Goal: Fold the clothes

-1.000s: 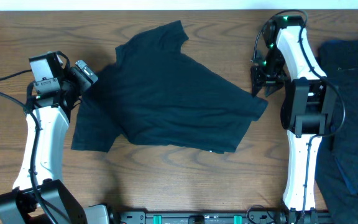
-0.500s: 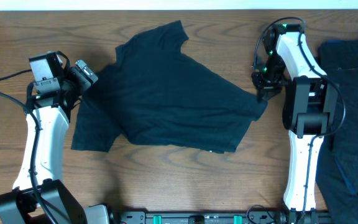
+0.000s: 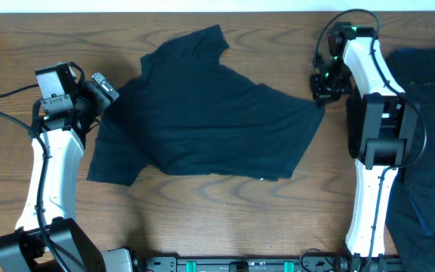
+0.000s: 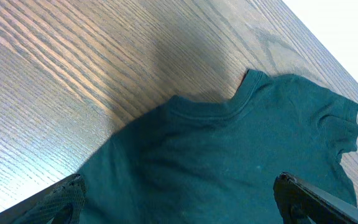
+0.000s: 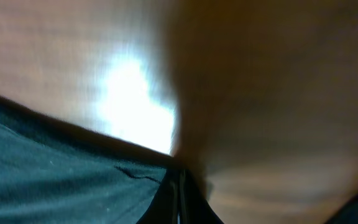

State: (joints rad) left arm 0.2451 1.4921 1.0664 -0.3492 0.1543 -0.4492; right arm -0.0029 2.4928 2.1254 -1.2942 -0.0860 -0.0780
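1. Right hand (image 3: 322, 94): pressed together, pinching a corner of the T-shirt (image 3: 202, 113). In the right wrist view I see the fingers (image 5: 180, 198) meet on a dark fold of cloth, with the rest of the shirt (image 5: 55, 177) running off to that hand's left. That view is blurred, so I cannot tell how deep the bite goes.

2. Left hand (image 3: 104, 91): spread wide and holding nothing. In the left wrist view its two fingers stand far apart at the lower corners, and the hand (image 4: 179, 186) sits over the shirt's shoulder area. I cannot tell whether a finger touches the cloth.

3. T-shirt: it lies on the table (image 3: 202, 219) between the two hands.
   - The collar (image 4: 229, 102) lies just ahead of the left hand.
   - One sleeve (image 3: 210, 39) points to the far edge of the table, well apart from both hands.
   - The other sleeve (image 3: 112, 168) lies beside the left arm, behind the left hand.
   - The pinched corner draws out to a point at the right hand. The cloth behind it spreads back toward the left hand.

4. Second garment (image 3: 433, 91): dark, heaped on the table on the outer side of the right arm and apart from the right hand. It runs out of the overhead view.
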